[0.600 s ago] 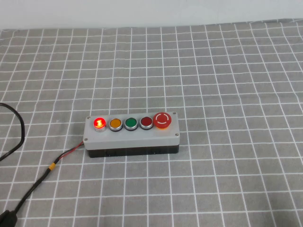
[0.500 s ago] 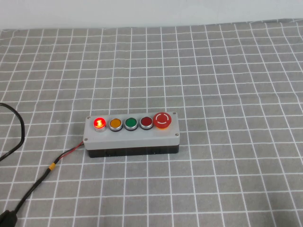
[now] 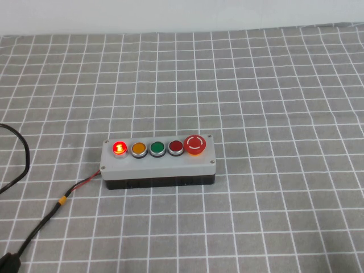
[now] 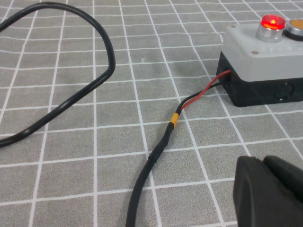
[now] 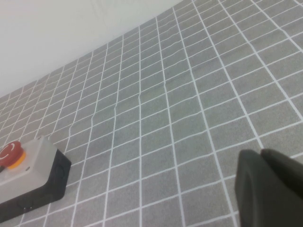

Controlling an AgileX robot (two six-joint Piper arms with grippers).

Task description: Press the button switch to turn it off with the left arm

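Observation:
The button switch [image 3: 119,148] glows bright red at the left end of a row of five buttons on the grey box [image 3: 159,163]. In the left wrist view the button switch [image 4: 272,22] is lit on the box [image 4: 265,56]. My left gripper [image 4: 263,161] is shut and empty, low over the cloth, short of the box's left end and apart from it. My right gripper [image 5: 262,153] is shut and empty, off to the right of the box [image 5: 38,163]. Only the tip of my left gripper shows in the high view.
A grey checked cloth covers the table. A thick black cable [image 3: 25,162] loops at the left, and a red-and-black wire [image 3: 82,183] runs into the box's left end. Orange, green, dark red buttons and a big red mushroom button [image 3: 195,144] fill the row.

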